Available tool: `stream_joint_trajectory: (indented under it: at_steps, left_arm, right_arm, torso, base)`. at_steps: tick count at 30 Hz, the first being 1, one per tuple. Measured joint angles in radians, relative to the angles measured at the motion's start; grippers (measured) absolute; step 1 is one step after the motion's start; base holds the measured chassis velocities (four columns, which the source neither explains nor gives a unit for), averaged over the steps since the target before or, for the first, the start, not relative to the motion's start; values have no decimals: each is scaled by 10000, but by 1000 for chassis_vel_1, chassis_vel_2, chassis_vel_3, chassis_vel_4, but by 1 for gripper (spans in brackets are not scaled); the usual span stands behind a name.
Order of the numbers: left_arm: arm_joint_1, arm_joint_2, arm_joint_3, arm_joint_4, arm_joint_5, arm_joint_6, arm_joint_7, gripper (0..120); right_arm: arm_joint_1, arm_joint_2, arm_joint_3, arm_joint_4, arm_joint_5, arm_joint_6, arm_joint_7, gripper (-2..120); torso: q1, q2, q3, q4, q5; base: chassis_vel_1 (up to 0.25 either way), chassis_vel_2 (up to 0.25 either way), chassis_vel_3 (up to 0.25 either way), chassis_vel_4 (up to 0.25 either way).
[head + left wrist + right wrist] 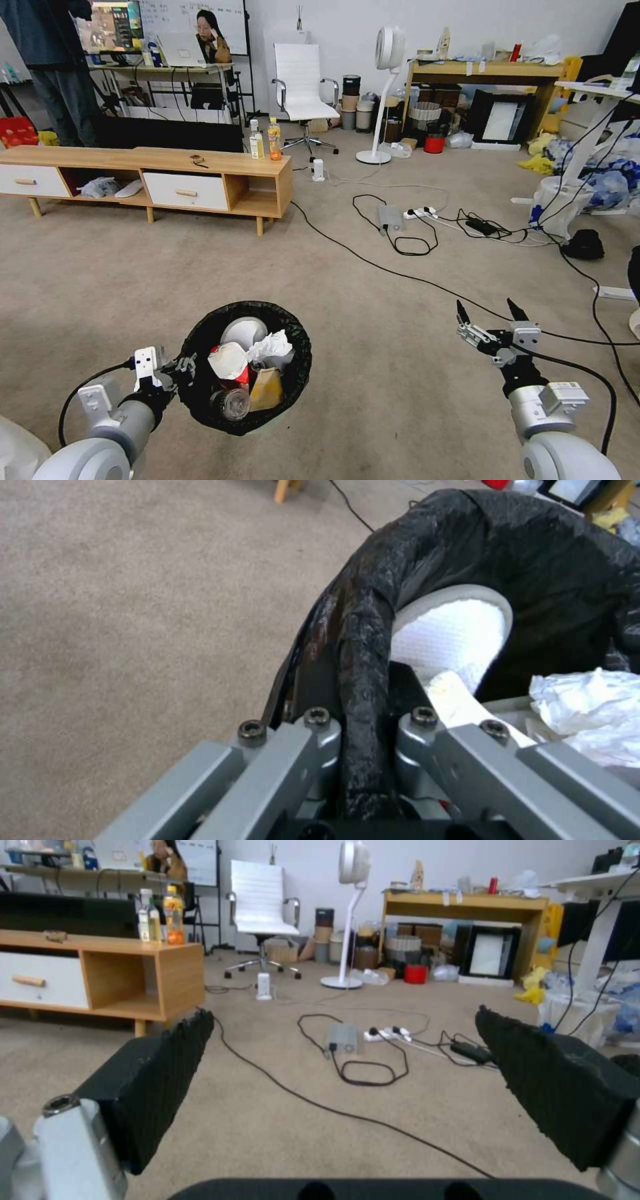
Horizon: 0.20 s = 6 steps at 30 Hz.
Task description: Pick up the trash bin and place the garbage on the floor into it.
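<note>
My left gripper (175, 369) pinches the rim of the round black-bag-lined trash bin (303, 350), garbage (248, 373) inside it, held above beige carpet floor (373, 373), right gripper (492, 315) spread wide, empty, well right.

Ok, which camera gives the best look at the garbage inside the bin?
The head view: it looks straight down into the bin, showing the garbage, tissues, a brown bag and a bottle, piled inside. The left wrist view catches white tissue and a white container beside the rim clamped by the left gripper. The right wrist view faces carpet and cables between the open right gripper.
</note>
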Motion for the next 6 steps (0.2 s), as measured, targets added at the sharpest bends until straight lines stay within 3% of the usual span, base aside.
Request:
stream_joint_trajectory:
  at_steps: [6]
  left_arm:
    - [-13,-16,-1,21,-8,0,8,4]
  right_arm:
    - [12,7,-8,-51,-23,32,-2,100]
  torso:
    - [0,0,0,0,0]
  base:
    - [0,0,0,0]
